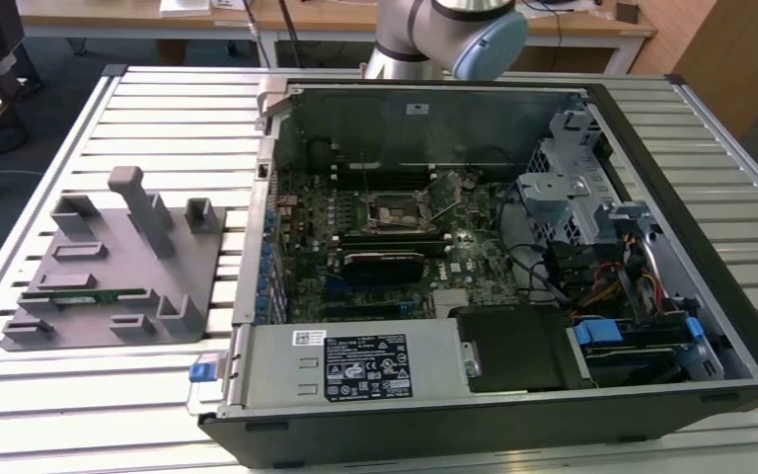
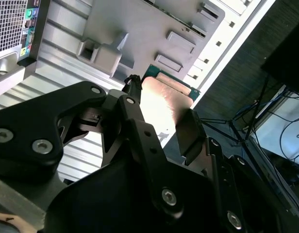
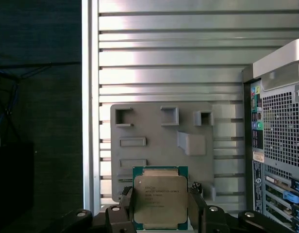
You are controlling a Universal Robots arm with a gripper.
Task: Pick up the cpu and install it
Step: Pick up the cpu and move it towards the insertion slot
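The black two-fingered pincer (image 3: 160, 206) was clamped on the cpu (image 3: 160, 196), a small flat square chip with a silvery metal top and a thin pale-green rim. It gripped the chip by two opposite edges. In both wrist views the chip sat between the black fingers (image 3: 126, 206), and in the second wrist view its metal face (image 2: 164, 97) shone between the fingertips. The chip was held clear of everything under it.

Below and beyond the pincer lay a flat grey moulded fixture plate (image 3: 154, 141) with raised blocks and shallow rectangular pockets. The plate rested on a ribbed silver aluminium table (image 3: 164, 58). Off to one side of the pincer stood the rear panel of a black and grey desktop computer case (image 3: 280, 145), with a perforated grille and coloured ports.

In the exterior view that case lay open on its side. A black square socket with a metal frame (image 1: 393, 212) sat on the green board inside it, well apart from the plate. A long thin green memory stick (image 1: 83, 293) lay in one of the plate's pockets. The silver and pale-blue robot arm (image 1: 452, 30) rose behind the case.
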